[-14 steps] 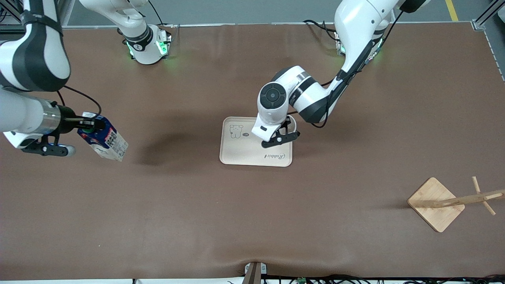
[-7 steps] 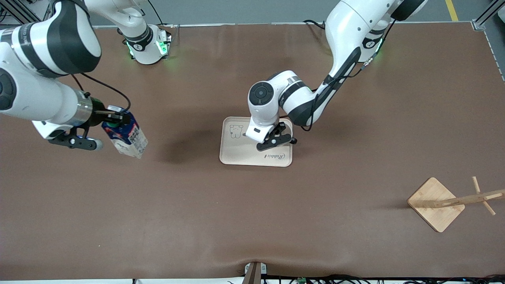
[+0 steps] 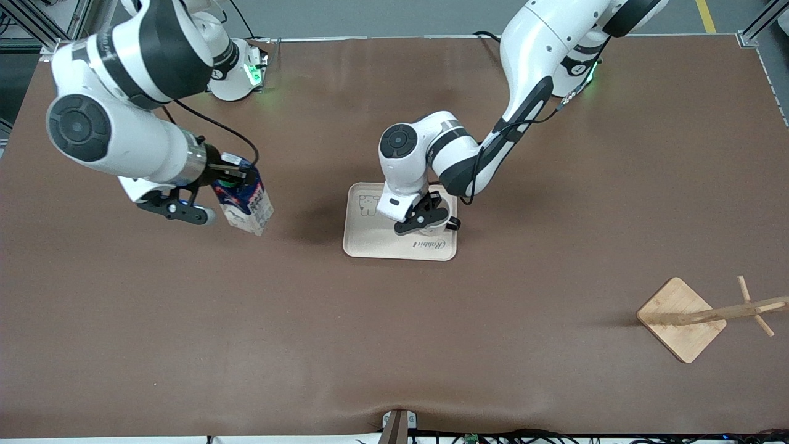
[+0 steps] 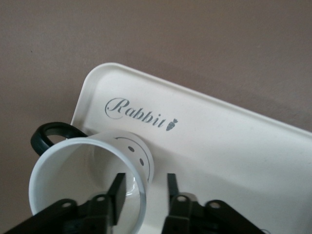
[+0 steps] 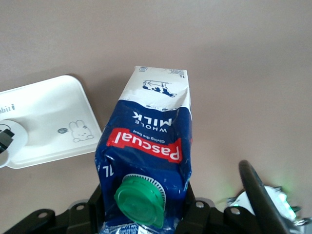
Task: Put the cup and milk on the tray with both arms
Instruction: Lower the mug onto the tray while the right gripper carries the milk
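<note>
The white smiley cup [image 3: 433, 230] stands on the cream tray [image 3: 376, 237], at the end of the tray toward the left arm. My left gripper [image 3: 427, 221] is over it, open, with one finger inside the cup and one outside. In the left wrist view the cup [image 4: 87, 165] wall runs between my left gripper's [image 4: 144, 187] fingers with a gap on each side, above the tray [image 4: 234, 141]. My right gripper [image 3: 225, 182] is shut on the top of the blue milk carton [image 3: 246, 206], held tilted above the table beside the tray. The right wrist view shows the milk [image 5: 151, 141] and the tray [image 5: 44, 122].
A square wooden rack base [image 3: 681, 317] with a slanted peg pole stands toward the left arm's end, nearer the camera. The brown table mat [image 3: 394, 339] stretches around the tray.
My right arm has carried the milk toward the tray. My left gripper has lowered the cup a little way onto the tray.
</note>
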Robot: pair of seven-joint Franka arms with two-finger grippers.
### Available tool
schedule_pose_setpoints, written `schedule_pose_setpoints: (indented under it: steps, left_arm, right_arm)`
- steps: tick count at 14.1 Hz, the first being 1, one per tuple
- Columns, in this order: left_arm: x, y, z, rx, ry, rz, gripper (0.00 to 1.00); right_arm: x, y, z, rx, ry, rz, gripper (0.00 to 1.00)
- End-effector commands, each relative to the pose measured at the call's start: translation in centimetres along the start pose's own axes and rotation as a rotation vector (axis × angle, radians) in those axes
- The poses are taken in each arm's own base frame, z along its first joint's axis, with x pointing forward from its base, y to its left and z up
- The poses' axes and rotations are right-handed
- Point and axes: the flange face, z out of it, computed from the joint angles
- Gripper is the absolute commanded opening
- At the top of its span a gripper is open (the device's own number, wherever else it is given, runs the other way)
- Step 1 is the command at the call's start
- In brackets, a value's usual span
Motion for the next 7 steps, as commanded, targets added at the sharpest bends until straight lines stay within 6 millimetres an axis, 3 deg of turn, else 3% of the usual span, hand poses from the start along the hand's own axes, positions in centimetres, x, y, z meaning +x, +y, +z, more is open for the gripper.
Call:
schedule_pose_setpoints:
  steps: [1,2,4,7]
  left_arm:
    - [1.4,-1.2,-5.1,0.021,0.063,-0.012,1.00]
    - [2.0,-1.9,-7.5,0.021,0.081,-0.020,1.00]
    - [5.8,-4.9,-11.9,0.009,0.107,-0.051,1.00]
    - [10.8,-9.8,-16.5,0.008,0.145,-0.067,1.00]
  right_arm:
    - [-1.7,-3.6,1.5,-0.009,-0.016,0.075,0.11]
    - [-2.3,-4.6,2.6,-0.028,-0.025,0.078,0.11]
    - [-3.2,-6.1,4.5,-0.024,-0.030,0.065,0.11]
    - [-4.8,-9.8,6.9,0.064,-0.084,0.056,0.11]
